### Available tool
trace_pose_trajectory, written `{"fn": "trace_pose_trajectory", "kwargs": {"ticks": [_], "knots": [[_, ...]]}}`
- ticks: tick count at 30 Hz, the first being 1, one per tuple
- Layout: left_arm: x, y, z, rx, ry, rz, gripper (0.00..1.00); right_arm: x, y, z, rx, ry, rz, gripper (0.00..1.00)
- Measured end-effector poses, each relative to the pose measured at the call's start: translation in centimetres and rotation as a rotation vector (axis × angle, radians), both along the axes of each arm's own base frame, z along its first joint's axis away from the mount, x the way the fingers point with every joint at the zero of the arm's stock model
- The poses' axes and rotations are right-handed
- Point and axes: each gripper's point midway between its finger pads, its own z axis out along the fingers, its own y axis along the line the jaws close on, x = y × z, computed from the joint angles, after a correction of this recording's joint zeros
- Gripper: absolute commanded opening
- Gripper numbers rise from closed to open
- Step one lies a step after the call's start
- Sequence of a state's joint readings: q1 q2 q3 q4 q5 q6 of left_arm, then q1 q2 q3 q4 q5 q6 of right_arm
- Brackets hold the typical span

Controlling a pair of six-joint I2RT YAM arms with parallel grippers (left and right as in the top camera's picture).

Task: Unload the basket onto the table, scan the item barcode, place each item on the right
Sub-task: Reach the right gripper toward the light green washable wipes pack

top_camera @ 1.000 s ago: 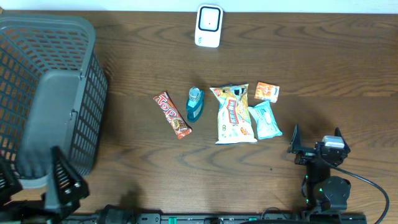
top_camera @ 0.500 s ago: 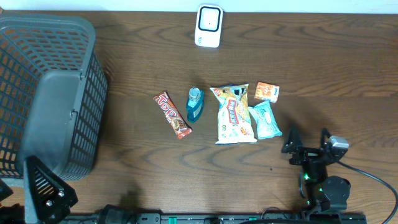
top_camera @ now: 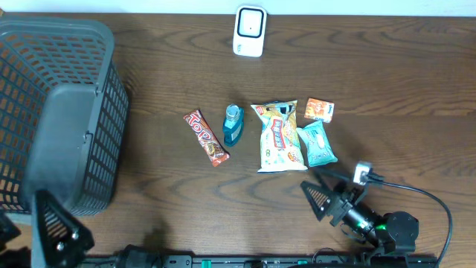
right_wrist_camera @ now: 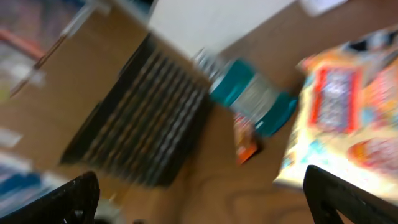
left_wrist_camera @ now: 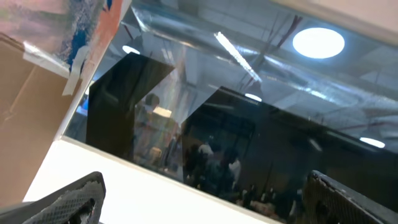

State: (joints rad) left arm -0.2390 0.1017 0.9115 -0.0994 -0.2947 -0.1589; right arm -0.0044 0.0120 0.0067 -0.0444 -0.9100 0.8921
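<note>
Items (top_camera: 281, 138) five in a row, scanner (top_camera: 250, 30) one, basket (top_camera: 110, 130) one

The right arm (top_camera: 394, 232) and left arm (top_camera: 59, 242) are matte black. The right fingers (top_camera: 315, 199) are triangular wedges. Behind them sit a small pale camera block (top_camera: 362, 173), a green light (top_camera: 381, 223) and a thin black cable (top_camera: 428, 195) looping away. The left fingers (top_camera: 53, 222) carry a dotted, mesh-like texture.

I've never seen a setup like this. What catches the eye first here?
A big dark mesh basket fills the left side. In the middle lies a row of bright snacks, the yellow bag largest, with a white scanner at the far edge. The right tool stands open beside them.
</note>
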Motion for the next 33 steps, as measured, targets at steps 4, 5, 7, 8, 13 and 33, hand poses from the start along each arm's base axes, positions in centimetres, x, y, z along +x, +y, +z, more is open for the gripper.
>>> {"fn": "trace_pose_trajectory", "kwargs": {"ticks": [4, 5, 7, 8, 13, 33], "knots": [[-2.3, 0.6, -0.2, -0.051, -0.052, -0.028, 0.98, -1.1, 0.8, -0.3, 0.015, 0.032, 0.077, 0.99], [-2.9, 0.7, -0.2, -0.063, -0.070, -0.035, 0.98, -1.3, 0.9, -0.3, 0.016, 0.034, 0.089, 0.99], [-3.3, 0.8, -0.1, -0.079, -0.083, -0.044, 0.98, -1.5, 1.0, -0.2, 0.017, 0.034, 0.105, 0.99], [-3.1, 0.8, -0.2, -0.082, -0.080, -0.047, 0.98, -1.7, 1.2, -0.3, 0.017, 0.036, 0.117, 0.99], [-1.6, 0.4, -1.5, -0.089, -0.039, -0.053, 0.98, -2.7, 1.7, -0.7, -0.008, 0.021, 0.184, 0.99], [8.0, -1.5, -13.2, -0.029, 0.300, -0.021, 0.98, -2.9, -1.2, -2.6, -0.208, 0.314, -0.044, 0.94]]}}
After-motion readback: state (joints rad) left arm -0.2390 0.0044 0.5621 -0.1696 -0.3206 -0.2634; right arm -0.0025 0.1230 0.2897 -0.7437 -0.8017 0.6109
